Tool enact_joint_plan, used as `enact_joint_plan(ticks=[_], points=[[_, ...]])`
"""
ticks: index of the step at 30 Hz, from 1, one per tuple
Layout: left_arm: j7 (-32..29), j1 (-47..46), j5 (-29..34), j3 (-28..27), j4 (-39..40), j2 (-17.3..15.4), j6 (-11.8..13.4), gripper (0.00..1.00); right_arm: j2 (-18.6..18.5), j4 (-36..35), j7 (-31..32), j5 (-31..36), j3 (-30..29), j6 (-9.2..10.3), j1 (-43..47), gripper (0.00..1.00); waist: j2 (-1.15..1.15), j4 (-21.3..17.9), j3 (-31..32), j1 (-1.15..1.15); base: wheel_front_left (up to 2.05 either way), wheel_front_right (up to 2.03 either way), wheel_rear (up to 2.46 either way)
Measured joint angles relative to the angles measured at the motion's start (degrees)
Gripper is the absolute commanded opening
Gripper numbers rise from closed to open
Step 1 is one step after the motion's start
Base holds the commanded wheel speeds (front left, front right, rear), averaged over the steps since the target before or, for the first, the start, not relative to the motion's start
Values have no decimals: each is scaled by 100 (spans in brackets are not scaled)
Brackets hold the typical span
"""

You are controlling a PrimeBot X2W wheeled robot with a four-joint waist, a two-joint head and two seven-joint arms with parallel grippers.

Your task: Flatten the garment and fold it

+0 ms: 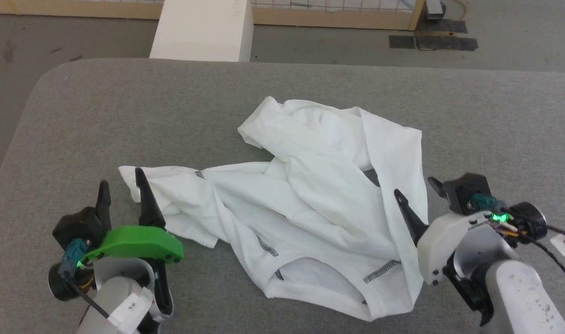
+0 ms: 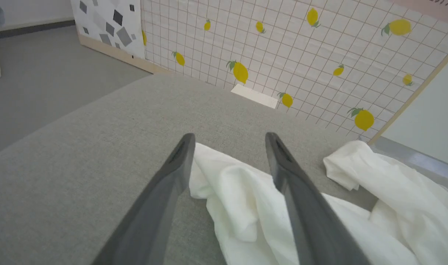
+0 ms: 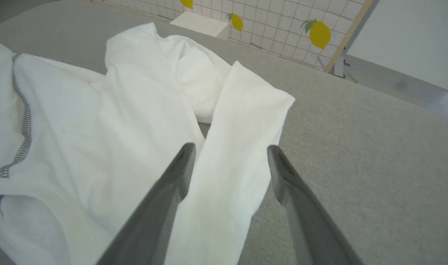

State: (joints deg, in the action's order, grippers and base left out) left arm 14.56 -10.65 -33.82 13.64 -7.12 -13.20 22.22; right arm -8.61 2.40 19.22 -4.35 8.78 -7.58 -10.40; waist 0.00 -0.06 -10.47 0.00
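The garment (image 1: 310, 208) is a white thin shirt with grey stitched seams, lying crumpled across the middle of the grey table (image 1: 78, 116). My left gripper (image 1: 122, 181) stands open at the shirt's left end, where a bunched sleeve end (image 2: 231, 191) lies between its spread fingers without being pinched. My right gripper (image 1: 414, 185) is open at the shirt's right edge. A long flat strip of the fabric (image 3: 238, 154) runs between its fingers, loose on the table.
A rigid white box (image 1: 203, 30) stands on the floor beyond the table's far edge. A lemon-print grid panel (image 2: 301, 55) with a wooden frame lines the back. Bare grey tabletop lies to the left, right and far side of the shirt.
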Motion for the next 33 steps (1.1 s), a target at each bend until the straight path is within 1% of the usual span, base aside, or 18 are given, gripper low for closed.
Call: enact_joint_plan(ticks=[1, 3, 6, 7, 10, 14, 15, 16, 17, 18, 22, 28, 31, 33], points=[[8, -11, 209, -98, 172, 69, -66, 100, -10, 86, 58, 22, 9, -1, -148, 100, 0, 45, -17, 0, 0, 0, 0], [21, -24, 691, -248, 487, 313, -286, 100, -25, 338, 157, 97, 40, 0, -533, 100, 0, 158, -69, 0, 0, 0, 0], [23, -22, 1121, -334, 680, 717, -638, 100, -26, 791, 321, 203, 42, 0, -983, 100, 0, 324, -157, 0, 0, 0, 0], [22, -23, 1191, -354, 700, 791, -724, 100, -25, 938, 403, 233, 54, 0, -1083, 100, 0, 371, -185, 0, 0, 0, 0], [22, -24, 1428, -412, 693, 940, -987, 100, -26, 1435, 768, 371, 80, -1, -1358, 100, 0, 544, -302, 0, 0, 0, 0], [22, -24, 1511, -391, 552, 995, -1235, 100, -118, 1837, 1284, 490, 182, -1, -1524, 100, 0, 735, -439, 0, 0, 0, 0], [22, -24, 1519, -391, 508, 1001, -1269, 100, -157, 1871, 1402, 552, 171, -1, -1549, 72, 0, 780, -474, 0, 0, 0, 0], [22, -24, 1513, -393, 477, 1004, -1304, 100, -170, 1855, 1437, 591, 122, -1, -1563, 40, 0, 820, -508, 0, 0, 0, 0], [22, -24, 1478, -389, 472, 1004, -1308, 100, -157, 1819, 1436, 598, 47, -1, -1574, 25, 0, 852, -539, 0, 0, 0, 0], [22, -24, 1448, -388, 471, 1004, -1307, 100, -149, 1782, 1428, 610, 1, -1, -1574, 0, 0, 873, -562, 0, 0, 0, 0], [22, -20, 1406, -402, 435, 1007, -1285, 100, -37, 1537, 1230, 606, -307, -1, -1535, 0, 0, 885, -588, 0, 0, 0, 0], [22, 15, 1427, -555, 400, 1015, -1265, 100, 263, 845, 717, 159, -996, -1, -1151, 0, 0, 708, -459, 0, 0, 0, 0], [22, 36, 1477, -609, 356, 1016, -1336, 100, 415, 422, 512, -32, -1645, -1, -832, 0, 0, 565, -352, 0, 0, 0, 0], [22, 49, 1481, -656, 332, 1018, -1366, 100, 479, 177, 398, -143, -2263, -1, -559, 0, 0, 473, -263, 0, 0, 0, 0]])
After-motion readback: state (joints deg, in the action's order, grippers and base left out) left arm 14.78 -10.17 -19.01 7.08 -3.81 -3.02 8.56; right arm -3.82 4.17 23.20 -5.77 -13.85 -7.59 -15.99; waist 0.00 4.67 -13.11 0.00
